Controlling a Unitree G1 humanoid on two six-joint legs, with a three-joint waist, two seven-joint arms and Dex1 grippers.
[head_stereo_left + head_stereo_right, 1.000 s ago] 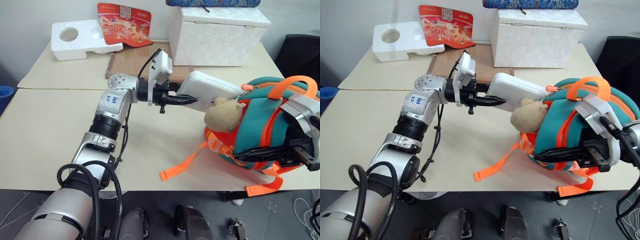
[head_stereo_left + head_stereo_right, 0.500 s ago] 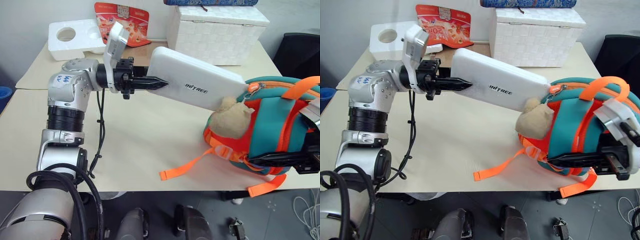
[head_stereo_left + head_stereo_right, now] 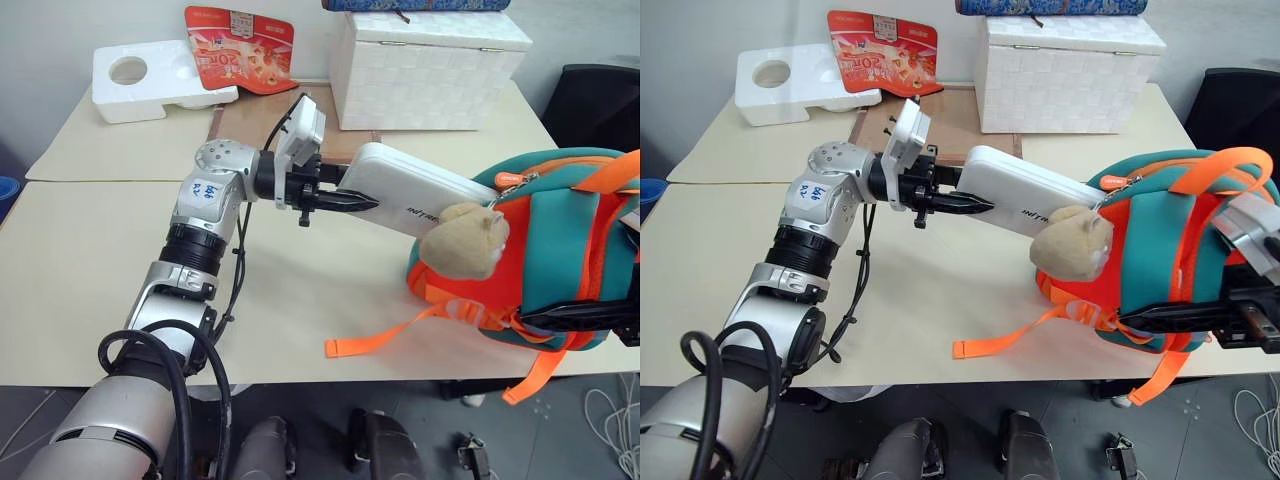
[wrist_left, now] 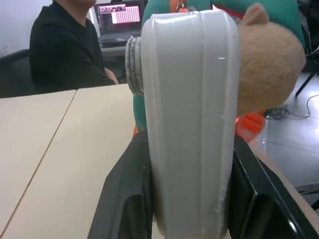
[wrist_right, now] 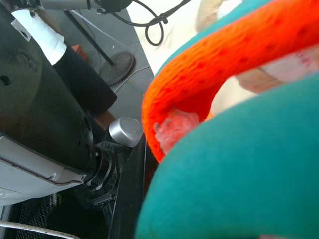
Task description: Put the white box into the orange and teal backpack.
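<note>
White box sits clamped by one end in the left hand, held level above the worktop, its far end at the zipper mouth of the orange and teal backpack, just behind the tan plush toy. Whether that end is inside the opening yet I cannot tell. The right hand is closed together on the backpack's lower edge, by an orange strap, propping the bag upright. Likely trouble: the plush toy crowds the mouth, so the box could catch on it or on the zipper edge and shove the bag over instead of sliding in. Gripped only at its end, the box could also twist if it jams.
</note>
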